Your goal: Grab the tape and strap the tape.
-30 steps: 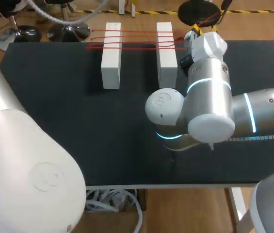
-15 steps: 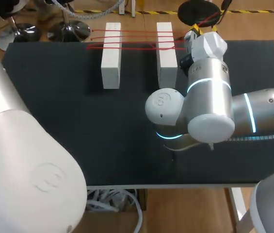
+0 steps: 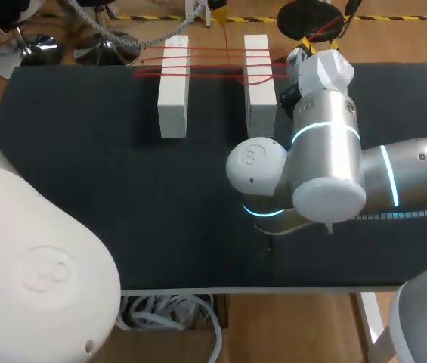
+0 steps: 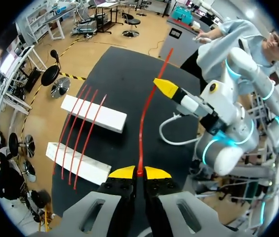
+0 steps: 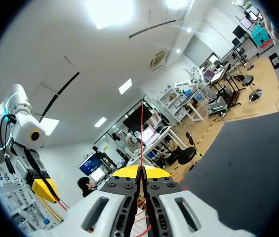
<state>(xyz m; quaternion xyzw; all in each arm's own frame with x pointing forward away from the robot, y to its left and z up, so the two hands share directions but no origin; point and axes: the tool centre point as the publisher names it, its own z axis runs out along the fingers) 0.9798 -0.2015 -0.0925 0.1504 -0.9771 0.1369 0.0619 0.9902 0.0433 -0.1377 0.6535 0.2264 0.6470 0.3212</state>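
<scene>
Two white blocks [image 3: 174, 85] [image 3: 258, 83] stand near the table's far edge, and several red tape strands [image 3: 213, 51] run across both. My right gripper [image 3: 301, 51] sits just right of the right block, shut on one end of a red tape [image 5: 141, 133]. Beyond the far edge, between the blocks, my left gripper [image 3: 215, 7] is shut on the other end. In the left wrist view the tape [image 4: 146, 118] hangs slack from the left gripper [image 4: 139, 172] to the right gripper [image 4: 166, 87], above the blocks [image 4: 94, 113] [image 4: 77, 163]. The right wrist view shows the left gripper [image 5: 43, 189] off to one side.
The black table [image 3: 85, 189] is bare in front of the blocks. My right arm's big joints [image 3: 326, 174] hang over the table's right middle. The left arm's shell [image 3: 32, 280] covers the near left corner.
My left arm has swung, its shell sliding lower and left in the head view, and its gripper with the tape now shows beyond the far edge. The right arm has kept still.
</scene>
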